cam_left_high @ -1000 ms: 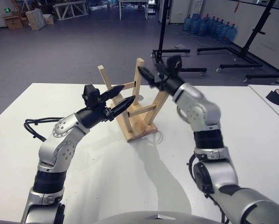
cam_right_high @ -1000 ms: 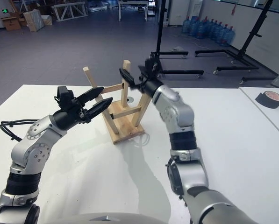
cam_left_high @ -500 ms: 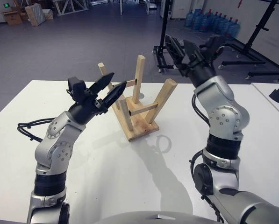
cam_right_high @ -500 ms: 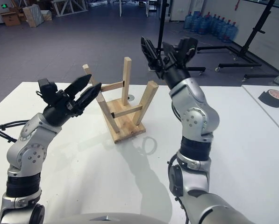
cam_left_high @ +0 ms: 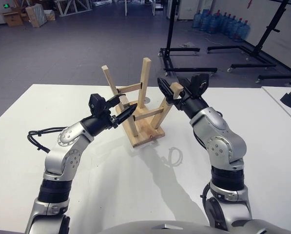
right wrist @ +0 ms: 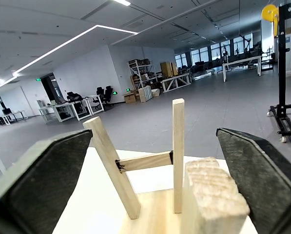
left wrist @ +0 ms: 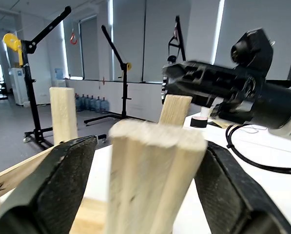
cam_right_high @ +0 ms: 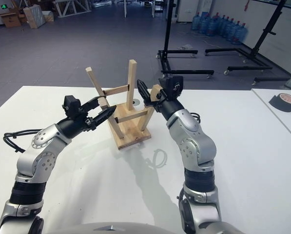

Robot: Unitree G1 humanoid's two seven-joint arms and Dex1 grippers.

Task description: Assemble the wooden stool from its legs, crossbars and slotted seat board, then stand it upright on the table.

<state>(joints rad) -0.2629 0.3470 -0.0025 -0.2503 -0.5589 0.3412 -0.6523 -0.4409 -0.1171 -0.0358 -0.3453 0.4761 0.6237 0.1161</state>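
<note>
No lettering, number or label is legible. A green lit sign hangs on the far wall of the hall; its characters are too small to make out.

Floor: bare grey floor runs across the open hall on my feed.
Stands: black wheeled stands behind the white table.
Far end: blue water bottles lined up right; cardboard boxes left.
Ceiling: long light strips, lit, above desks and chairs.
Windows: I see tall windows, daylight behind.
</note>
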